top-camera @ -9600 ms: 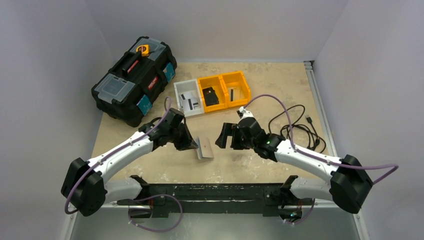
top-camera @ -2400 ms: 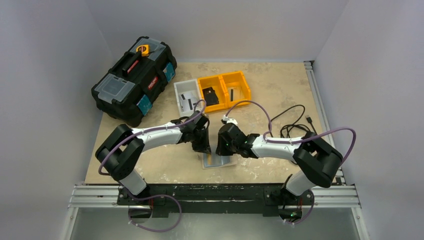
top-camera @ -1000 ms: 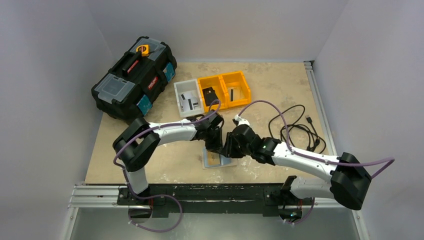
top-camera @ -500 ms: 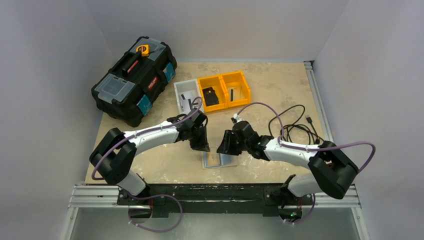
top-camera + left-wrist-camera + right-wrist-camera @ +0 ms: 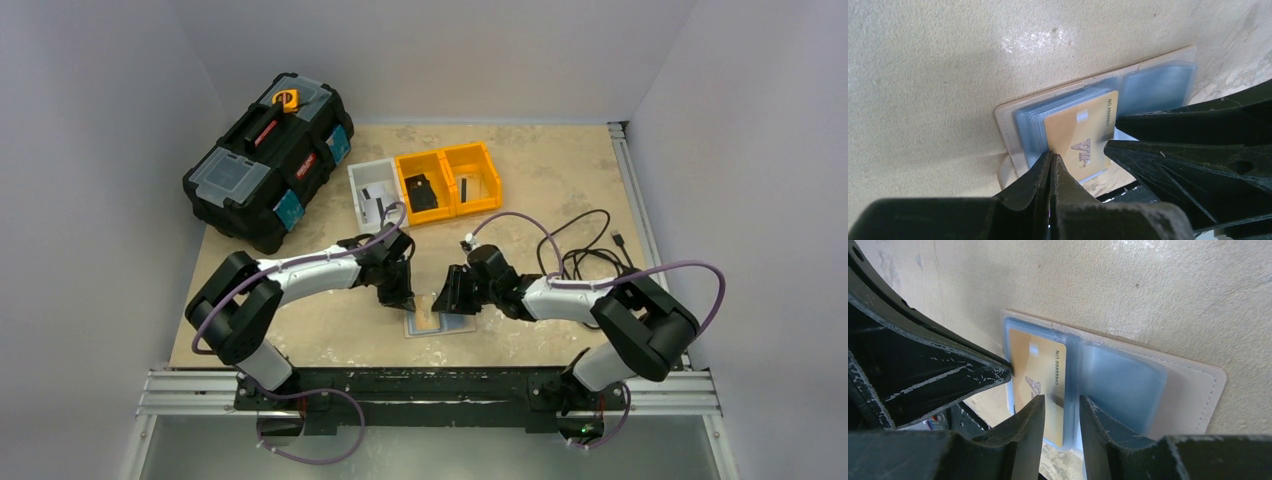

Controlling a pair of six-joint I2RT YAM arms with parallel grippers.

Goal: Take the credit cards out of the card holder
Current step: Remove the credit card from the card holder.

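Observation:
The card holder (image 5: pixel 447 327) lies open and flat on the table near the front edge, pale beige with bluish clear sleeves (image 5: pixel 1158 87). A gold credit card (image 5: pixel 1073 130) marked VIP sticks partly out of the left sleeve (image 5: pixel 1033 365). My left gripper (image 5: pixel 1051 155) is shut, and its tip presses on the sleeve's edge next to the card (image 5: pixel 405 300). My right gripper (image 5: pixel 1062 405) is open a little. Its fingers (image 5: pixel 1030 415) straddle the card's inner edge at the holder's fold (image 5: pixel 447 300). Any other cards are hidden.
A black toolbox (image 5: pixel 268 160) stands at the back left. A white bin (image 5: pixel 377 196) and two yellow bins (image 5: pixel 447 178) hold small dark items behind the holder. A black cable (image 5: pixel 590 255) lies coiled at the right.
Both grippers stay at the holder's far side. The left one has shifted slightly left and both elbows have swung. The holder has not moved.

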